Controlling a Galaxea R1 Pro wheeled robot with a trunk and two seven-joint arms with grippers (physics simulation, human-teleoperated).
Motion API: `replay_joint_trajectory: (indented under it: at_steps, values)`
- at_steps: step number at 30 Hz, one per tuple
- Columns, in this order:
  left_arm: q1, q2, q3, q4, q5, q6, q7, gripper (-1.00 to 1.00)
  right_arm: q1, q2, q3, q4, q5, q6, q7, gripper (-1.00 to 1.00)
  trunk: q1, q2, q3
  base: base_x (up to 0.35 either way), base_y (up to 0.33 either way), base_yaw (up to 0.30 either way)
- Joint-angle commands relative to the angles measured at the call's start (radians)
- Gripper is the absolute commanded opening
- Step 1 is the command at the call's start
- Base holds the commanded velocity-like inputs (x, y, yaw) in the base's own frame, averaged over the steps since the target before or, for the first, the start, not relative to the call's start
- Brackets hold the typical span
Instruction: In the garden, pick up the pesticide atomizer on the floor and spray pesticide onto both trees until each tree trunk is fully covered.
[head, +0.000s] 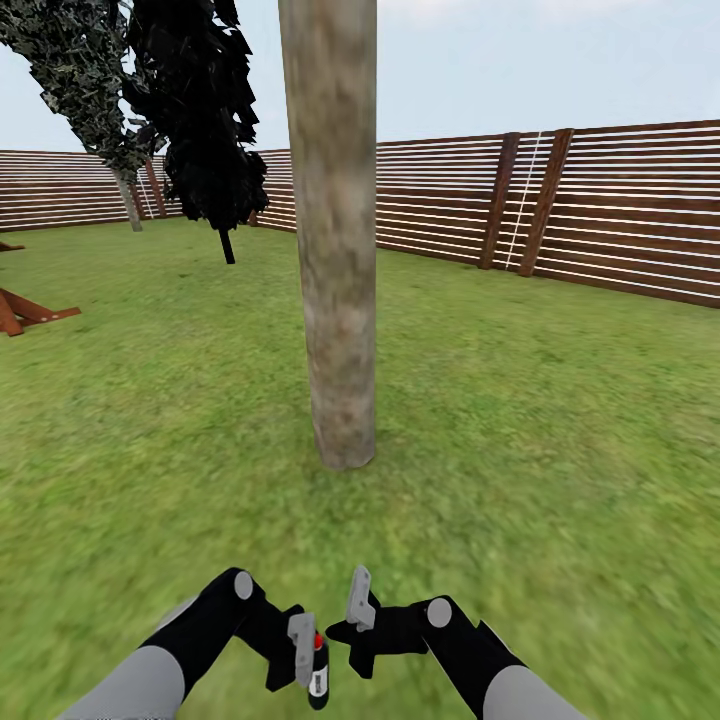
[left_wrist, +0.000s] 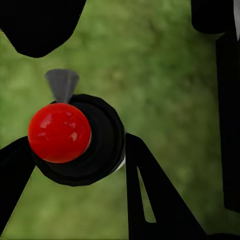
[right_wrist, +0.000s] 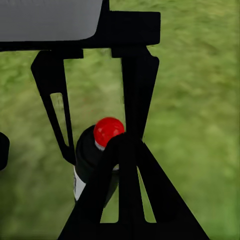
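While your left gripper is clamped on the pesticide atomizer, low at six o'clock in the head view, the tree trunk stands at twelve o'clock, well apart across the grass. From here the spray could fall short and leave the trunk bare. The atomizer's nozzle must face the trunk, or you wet the lawn. Your right gripper sits just beside the can; its jaws are closed. It could knock the can loose.
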Motion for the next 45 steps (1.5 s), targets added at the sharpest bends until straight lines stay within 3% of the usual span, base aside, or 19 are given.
replay_joint_trajectory:
  at_steps: [1,31,35,37,45]
  values:
    - [-0.001,-0.001,0.0,0.0,0.001,0.0,0.0,-1.0,0.0,0.0,0.0,0.0,0.0,0.0,0.0,-1.0,0.0,0.0,0.0,0.0,0.0,0.0]
    - [-0.007,-0.003,0.003,0.002,0.002,-0.005,-0.001,-1.0,0.0,-0.003,0.0,0.002,0.001,0.0,0.0,-1.0,0.0,0.0,0.0,0.0,0.0,0.0]
    - [-0.007,0.01,0.004,0.011,-0.006,0.002,0.009,-1.0,0.0,-0.003,0.001,0.002,0.001,0.0,0.0,-1.0,0.0,0.0,0.0,0.0,0.0,0.0]
    - [-0.006,0.028,0.004,0.016,-0.008,0.004,0.011,-1.0,0.0,-0.003,0.002,0.002,0.001,-0.001,0.0,-1.0,0.0,0.0,0.0,0.0,0.0,0.0]
    - [0.005,0.191,0.009,0.021,-0.01,0.009,0.015,-1.0,0.0,-0.013,0.002,0.003,0.0,-0.003,0.0,-1.0,0.0,0.0,0.0,0.0,0.0,0.0]
